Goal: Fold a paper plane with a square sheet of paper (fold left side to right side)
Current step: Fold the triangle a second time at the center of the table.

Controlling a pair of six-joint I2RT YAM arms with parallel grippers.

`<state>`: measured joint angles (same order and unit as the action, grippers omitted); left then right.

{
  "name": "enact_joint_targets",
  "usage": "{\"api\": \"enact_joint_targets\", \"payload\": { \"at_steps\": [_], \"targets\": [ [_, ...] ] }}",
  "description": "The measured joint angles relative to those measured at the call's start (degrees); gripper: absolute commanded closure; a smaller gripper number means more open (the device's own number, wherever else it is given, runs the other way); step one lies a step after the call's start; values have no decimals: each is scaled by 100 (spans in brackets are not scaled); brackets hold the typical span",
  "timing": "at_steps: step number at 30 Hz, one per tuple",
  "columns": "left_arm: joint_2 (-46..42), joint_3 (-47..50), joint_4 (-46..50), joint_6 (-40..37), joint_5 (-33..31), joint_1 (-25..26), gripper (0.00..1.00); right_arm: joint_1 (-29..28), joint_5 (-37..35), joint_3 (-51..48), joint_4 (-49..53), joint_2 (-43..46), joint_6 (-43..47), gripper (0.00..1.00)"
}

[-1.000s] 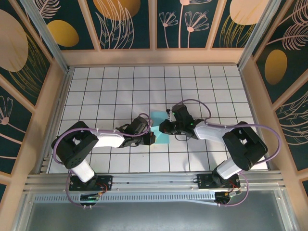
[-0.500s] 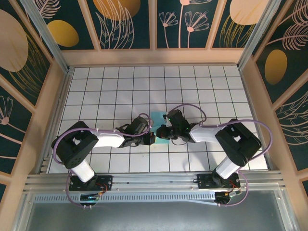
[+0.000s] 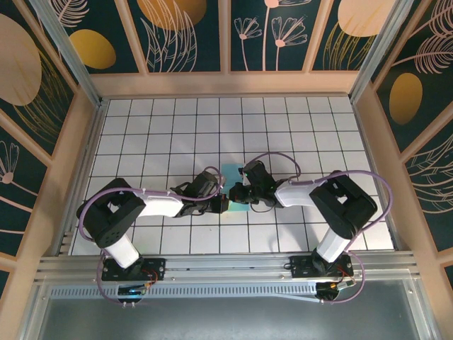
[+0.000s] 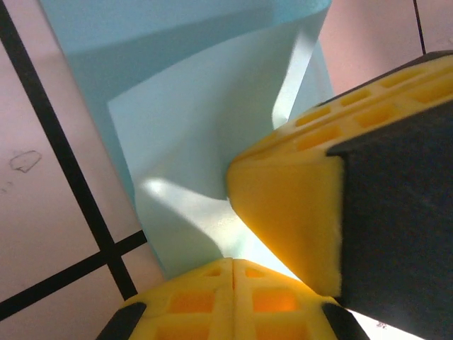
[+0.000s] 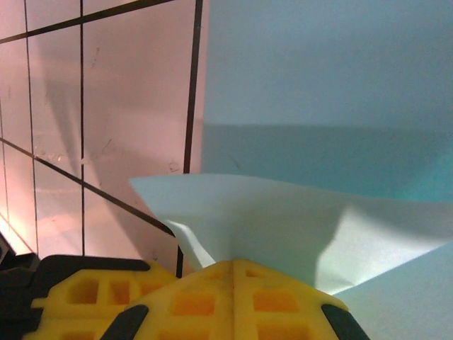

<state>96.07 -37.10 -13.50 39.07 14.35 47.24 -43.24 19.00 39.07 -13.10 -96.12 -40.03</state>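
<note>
Left wrist: paper [image 4: 191, 142] in left hand [image 4: 232, 263]

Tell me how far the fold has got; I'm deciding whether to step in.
Done: the left gripper and right gripper are each shut on the square sheet of paper. In hand: a raised flap arches over the flat layer, not yet creased. Left: lay it flat, press the crease, then every later fold.

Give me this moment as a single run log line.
left pincer: shut on square sheet of paper | right pincer: shut on it | paper: edge raised off tiled table
</note>
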Motion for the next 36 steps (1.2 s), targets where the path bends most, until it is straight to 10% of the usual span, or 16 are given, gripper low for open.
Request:
{"api": "enact_joint_targets", "payload": {
  "at_steps": [36],
  "targets": [
    [59,101,-374,24,-131,0,100,741,-24,72,258,-70,433,100]
  ]
}}
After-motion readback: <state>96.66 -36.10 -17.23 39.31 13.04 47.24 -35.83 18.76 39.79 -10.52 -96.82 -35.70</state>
